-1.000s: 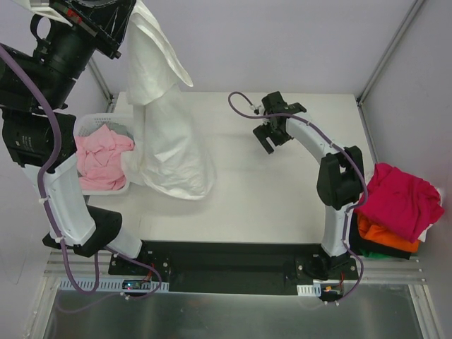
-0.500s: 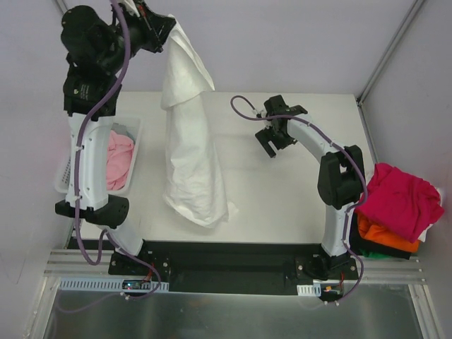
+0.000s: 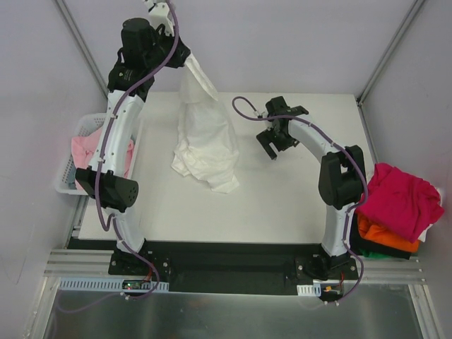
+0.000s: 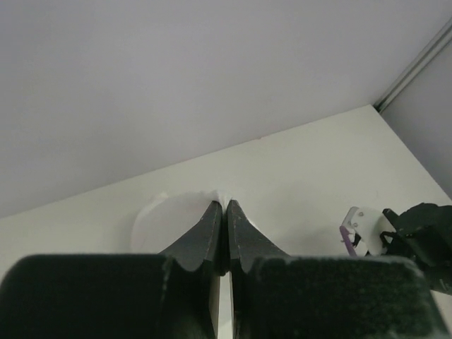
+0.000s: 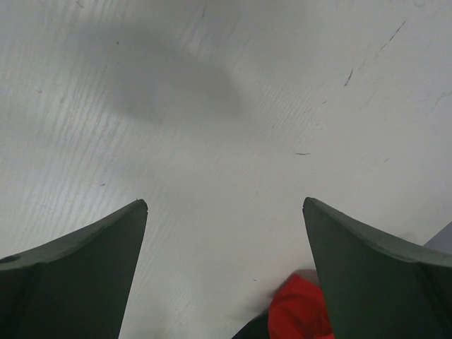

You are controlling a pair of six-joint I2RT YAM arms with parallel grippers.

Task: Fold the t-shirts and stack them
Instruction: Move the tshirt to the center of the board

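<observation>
Nearest, off the table's (image 3: 282,205) right edge, a magenta t-shirt (image 3: 399,198) lies over an orange one (image 3: 381,239) and a dark one (image 3: 367,249), seemingly the stack so far. At left, a pale pink t-shirt (image 3: 88,150) waits in the basket (image 3: 65,182). Mid-table the right pincer (image 3: 271,145) hovers wide open, empty. Farther, the white t-shirt (image 3: 208,141) hangs unfolded, long axis running far-to-near, its lower end crumpled on the table, its top pinched in the shut left pincer (image 4: 224,206).

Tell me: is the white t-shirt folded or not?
Not folded. The white t-shirt hangs bunched from the shut left gripper, its lower part crumpled on the table.
</observation>
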